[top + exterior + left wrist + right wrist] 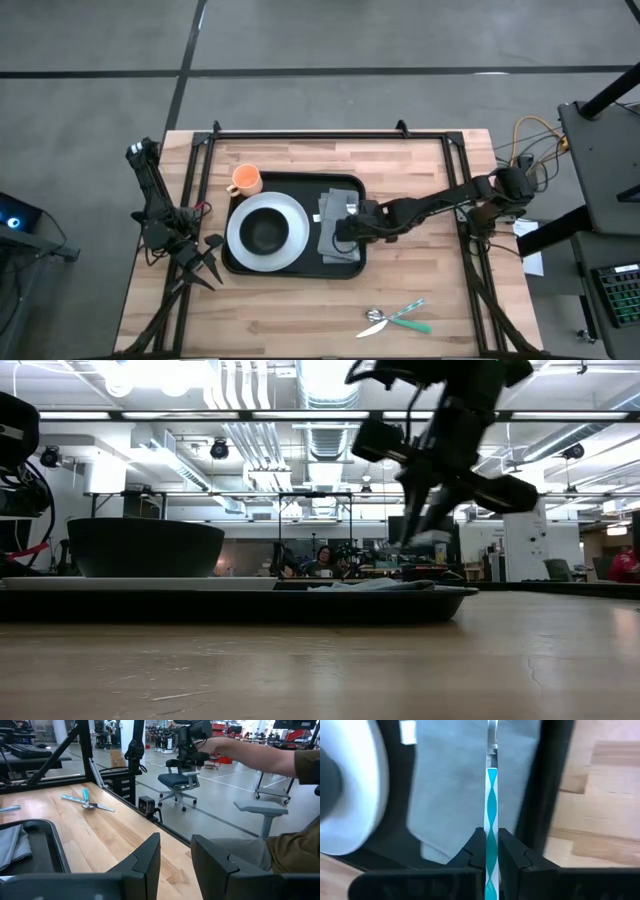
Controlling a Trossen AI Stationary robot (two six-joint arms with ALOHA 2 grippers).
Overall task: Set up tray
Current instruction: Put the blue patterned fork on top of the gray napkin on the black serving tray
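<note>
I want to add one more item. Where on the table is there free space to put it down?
The bare wood right of the tray and the front strip left of the two utensils look free. The tray is crowded: plate with bowl, napkin, right gripper holding a teal-handled utensil.

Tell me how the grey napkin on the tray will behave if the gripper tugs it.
The grey napkin looks like soft folded cloth, so it would probably flop and bunch rather than slide whole. It lies flat inside the tray, likely light; its rim may catch an edge.
</note>
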